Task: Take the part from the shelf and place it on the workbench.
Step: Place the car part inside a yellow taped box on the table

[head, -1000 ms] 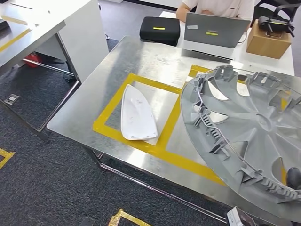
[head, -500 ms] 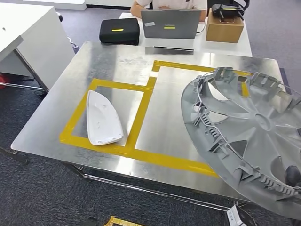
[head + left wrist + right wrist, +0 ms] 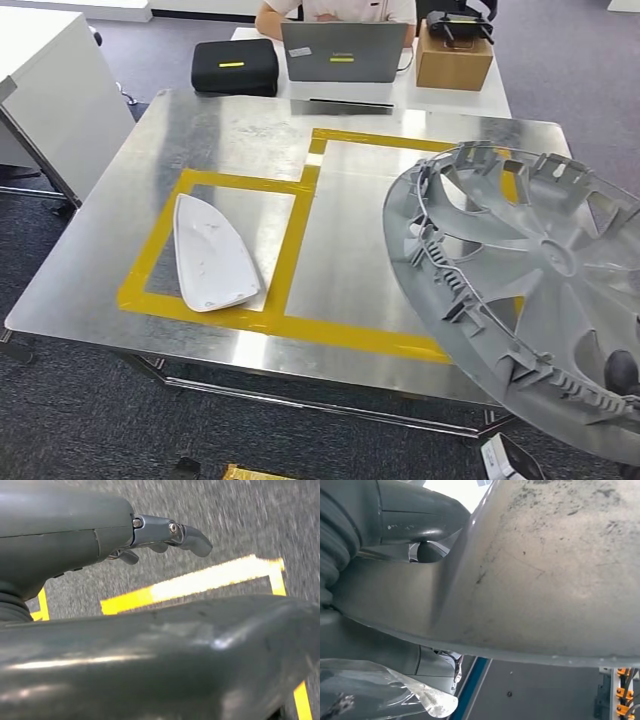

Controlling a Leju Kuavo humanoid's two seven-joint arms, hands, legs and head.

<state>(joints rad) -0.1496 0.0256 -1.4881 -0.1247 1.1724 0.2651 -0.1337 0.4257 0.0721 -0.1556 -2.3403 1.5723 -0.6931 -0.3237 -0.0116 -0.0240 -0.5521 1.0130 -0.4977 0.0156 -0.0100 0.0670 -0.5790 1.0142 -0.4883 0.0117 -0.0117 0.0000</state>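
Right hand (image 3: pixel 406 545): fingers clamped on the rim of the grey wheel cover (image 3: pixel 528 290), thumb on one face, fingers (image 3: pixel 433 667) on the other in my right wrist view. A dark fingertip (image 3: pixel 622 372) shows through a cover opening in the head view. I read that as a firm hold.

Left hand (image 3: pixel 113 535): nothing in it, fingers (image 3: pixel 188 535) lying extended and apart over grey carpet with yellow floor tape (image 3: pixel 196 582).

Wheel cover is tilted, ribbed inner side facing me, held above the right part of the steel workbench (image 3: pixel 106 270), overhanging its near right corner. Can't tell whether it touches the top.

On the bench: yellow tape outlines (image 3: pixel 294 255) marking two boxes; a white plastic shell (image 3: pixel 211 255) lies in the left one, well apart from the cover.

Beyond the bench: black case (image 3: pixel 235 66), grey laptop (image 3: pixel 343 52), cardboard box (image 3: pixel 453 55), a person (image 3: pixel 332 10) seated behind the laptop. White cabinet (image 3: pixel 56 95) at far left.
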